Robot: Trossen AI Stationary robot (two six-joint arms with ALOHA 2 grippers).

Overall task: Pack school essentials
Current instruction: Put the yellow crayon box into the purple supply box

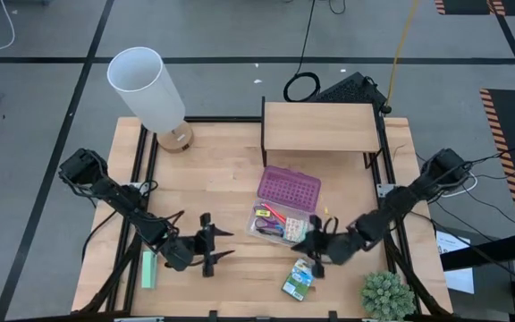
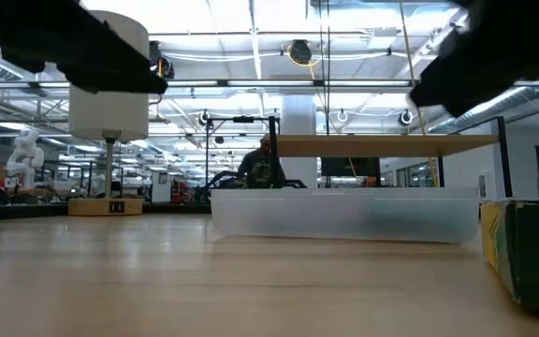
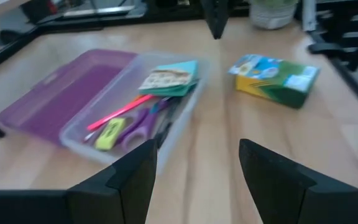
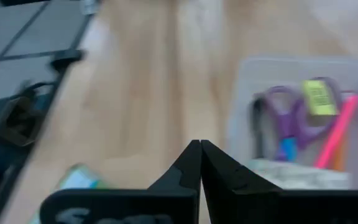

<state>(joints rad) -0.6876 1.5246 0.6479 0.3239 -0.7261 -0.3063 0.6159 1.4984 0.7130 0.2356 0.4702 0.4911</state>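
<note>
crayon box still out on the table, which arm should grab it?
Right, probably. The right hand hangs just above the green-yellow cardboard crayon box, though shut. The open left hand sits farther off, past the clear plastic case.

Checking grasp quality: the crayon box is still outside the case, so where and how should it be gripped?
The crayon box lies flat on the table, clear of the case. Probably best from straight above, fingers across its narrower sides. The right gripper, shut, is nearest.

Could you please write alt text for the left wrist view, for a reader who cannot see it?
An open clear case with its purple lid folded back holds purple-handled scissors, a red pencil and a colourful square pack. A green-yellow crayon box lies beside it on the wooden table, beyond the left gripper's open fingers.
</note>
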